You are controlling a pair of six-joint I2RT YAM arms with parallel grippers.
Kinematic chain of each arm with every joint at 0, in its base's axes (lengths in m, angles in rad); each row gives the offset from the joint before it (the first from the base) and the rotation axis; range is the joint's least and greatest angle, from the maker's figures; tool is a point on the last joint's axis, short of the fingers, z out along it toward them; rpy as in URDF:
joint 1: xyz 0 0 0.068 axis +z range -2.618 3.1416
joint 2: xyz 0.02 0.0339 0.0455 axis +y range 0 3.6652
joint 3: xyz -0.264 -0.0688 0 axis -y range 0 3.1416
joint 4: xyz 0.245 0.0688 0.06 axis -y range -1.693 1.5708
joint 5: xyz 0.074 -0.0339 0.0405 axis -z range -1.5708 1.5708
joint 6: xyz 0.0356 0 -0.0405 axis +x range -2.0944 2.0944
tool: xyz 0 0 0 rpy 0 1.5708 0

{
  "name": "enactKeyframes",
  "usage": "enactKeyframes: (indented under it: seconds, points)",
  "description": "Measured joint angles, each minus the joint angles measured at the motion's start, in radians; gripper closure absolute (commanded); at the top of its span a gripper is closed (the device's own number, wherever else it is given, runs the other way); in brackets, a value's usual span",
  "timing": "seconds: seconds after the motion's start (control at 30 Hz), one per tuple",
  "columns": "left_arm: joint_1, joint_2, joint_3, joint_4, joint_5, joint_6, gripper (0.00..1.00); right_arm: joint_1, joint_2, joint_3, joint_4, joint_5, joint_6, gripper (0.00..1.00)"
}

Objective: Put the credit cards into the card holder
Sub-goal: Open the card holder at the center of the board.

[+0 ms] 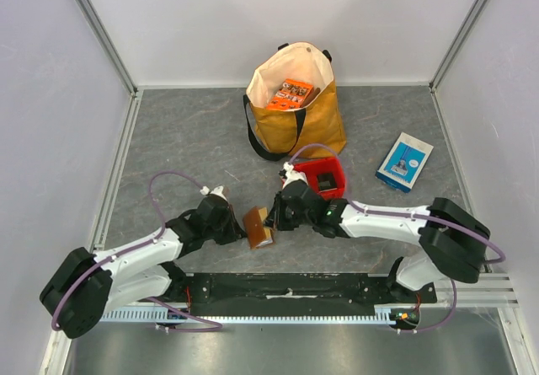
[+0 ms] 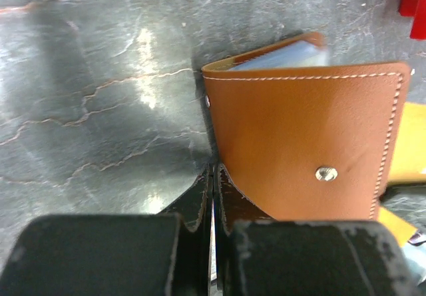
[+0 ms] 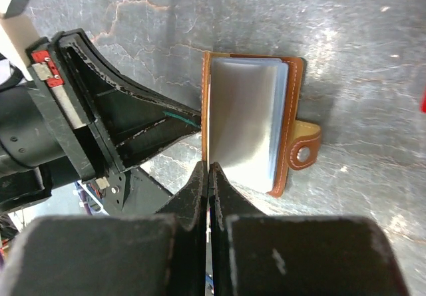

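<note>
The brown leather card holder (image 1: pixel 258 226) stands open on the grey table between my two grippers. In the right wrist view its pale inner pockets (image 3: pixel 243 120) face up, and the snap tab (image 3: pixel 305 151) sticks out to the right. One cover (image 2: pixel 306 143) stands upright. My left gripper (image 2: pixel 213 171) is shut, its tips at that cover's lower left edge. My right gripper (image 3: pixel 210 168) is shut, its tips against the same cover's near end. I cannot tell whether either pinches the leather. No loose credit cards show plainly; a pale blue layer (image 2: pixel 286 56) peeks from the holder.
A red plastic bin (image 1: pixel 337 171) with something dark inside sits just behind the right gripper. Further back stands a yellow tote bag (image 1: pixel 316 118) holding an orange packet (image 1: pixel 290 94). A blue-and-white box (image 1: pixel 404 162) lies to the right.
</note>
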Motion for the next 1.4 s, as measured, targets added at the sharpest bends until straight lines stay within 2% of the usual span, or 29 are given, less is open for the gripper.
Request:
enactKeyframes:
  seconds: [0.17,0.5,0.67,0.73,0.8,0.9,1.07,1.13,1.23,1.4]
  points:
    - [0.01,-0.051,0.0,-0.077,-0.031,-0.001,0.98,0.05,0.097,0.063,0.025,-0.01,0.0,1.0]
    - [0.117,-0.188,-0.048,-0.159,-0.024,-0.017,0.98,0.166,0.259,0.242,-0.01,0.066,-0.027,1.0]
    - [0.126,-0.238,-0.047,-0.225,-0.027,-0.026,0.77,0.2,0.296,0.296,-0.069,0.139,-0.031,1.0]
    - [0.126,-0.284,-0.046,-0.272,-0.039,-0.032,0.66,0.207,0.304,0.302,-0.075,0.159,-0.03,1.0]
    - [0.127,-0.343,-0.045,-0.319,-0.052,-0.04,0.62,0.208,0.311,0.302,-0.075,0.171,-0.027,1.0]
    - [0.13,-0.427,-0.046,-0.381,-0.06,-0.055,0.48,0.208,0.314,0.3,-0.073,0.183,-0.023,1.0]
    - [0.131,-0.602,-0.053,-0.397,-0.051,-0.105,0.39,0.204,0.318,0.293,-0.064,0.193,-0.023,1.0]
    - [0.13,-0.679,-0.061,-0.368,-0.049,-0.129,0.39,0.204,0.323,0.29,-0.066,0.192,-0.027,1.0]
    - [0.13,-0.714,-0.075,-0.333,-0.05,-0.152,0.4,0.204,0.334,0.274,-0.069,0.192,-0.026,1.0]
    - [0.131,-0.607,-0.069,-0.301,-0.055,-0.157,0.5,0.203,0.334,0.269,-0.066,0.193,-0.026,1.0]
